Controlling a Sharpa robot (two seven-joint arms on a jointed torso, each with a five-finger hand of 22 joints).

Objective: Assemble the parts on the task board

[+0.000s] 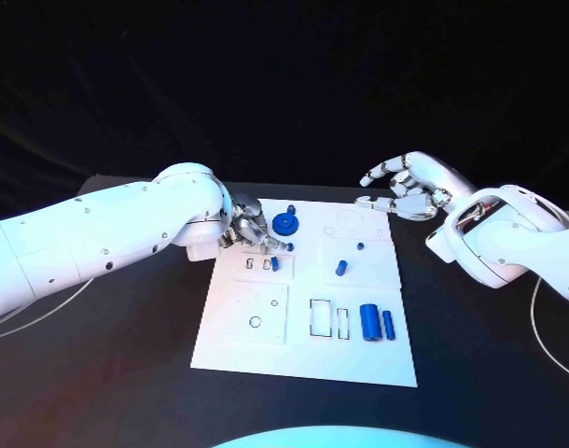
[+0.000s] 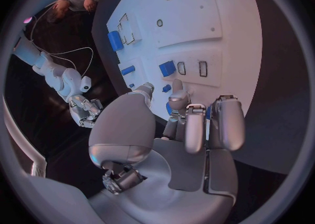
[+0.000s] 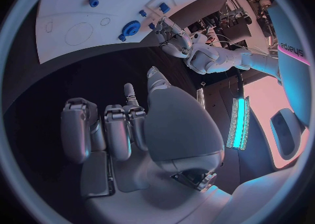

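The left robot hand [image 1: 248, 231] hovers with fingers curled over the board's [image 1: 271, 350] far left part, beside a blue gear [image 1: 286, 224]; whether it holds anything I cannot tell. The right robot hand [image 1: 407, 184] is open and empty above the far right corner. More blue parts lie on the white board, a cylinder [image 1: 368, 322] near its right edge, on the black tabletop [image 1: 123, 373]

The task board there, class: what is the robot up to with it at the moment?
The robot is partway through assembling small blue parts on the white task board. Its left hand is down at the board's far left corner, its fingers close to a blue gear; whether it grips a part cannot be told. The right hand hovers off the board's far right corner, its fingers apart, holding nothing. A large blue cylinder and a thinner blue pin lie near the board's near right corner.
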